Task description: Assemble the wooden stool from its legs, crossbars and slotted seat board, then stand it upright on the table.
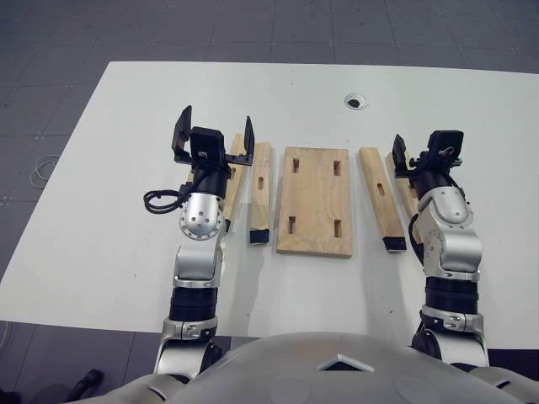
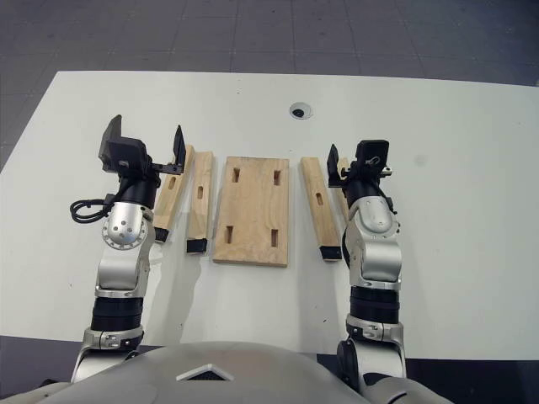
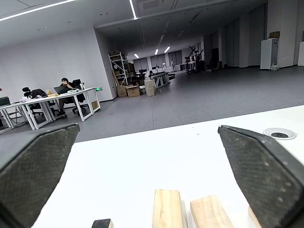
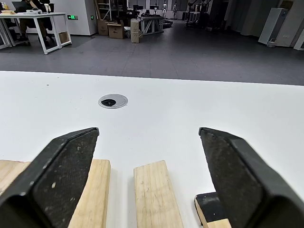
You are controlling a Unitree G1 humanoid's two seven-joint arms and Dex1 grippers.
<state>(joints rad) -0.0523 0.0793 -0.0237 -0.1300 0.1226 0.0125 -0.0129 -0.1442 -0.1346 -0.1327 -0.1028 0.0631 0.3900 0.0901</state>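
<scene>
The slotted seat board (image 1: 314, 200) lies flat at the table's middle. Two slotted wooden legs with black ends lie to its left (image 1: 260, 192) (image 1: 233, 181) and two to its right (image 1: 380, 196) (image 1: 406, 192), all at slight angles to it. My left gripper (image 1: 216, 137) hovers open over the far ends of the left pieces; their tips (image 3: 167, 209) show between its fingers (image 3: 33, 175). Over the right pieces' far ends my right gripper (image 2: 349, 168) is also open, a leg tip (image 4: 152, 194) lying between its pads (image 4: 237, 175). Neither holds anything. A black-capped piece (image 4: 211, 209) lies under the right arm.
A round cable grommet (image 1: 356, 102) is set in the white table (image 1: 101, 210) beyond the board. Bare tabletop stretches far left, far right and behind the parts. A black cable (image 1: 160, 200) loops off the left arm.
</scene>
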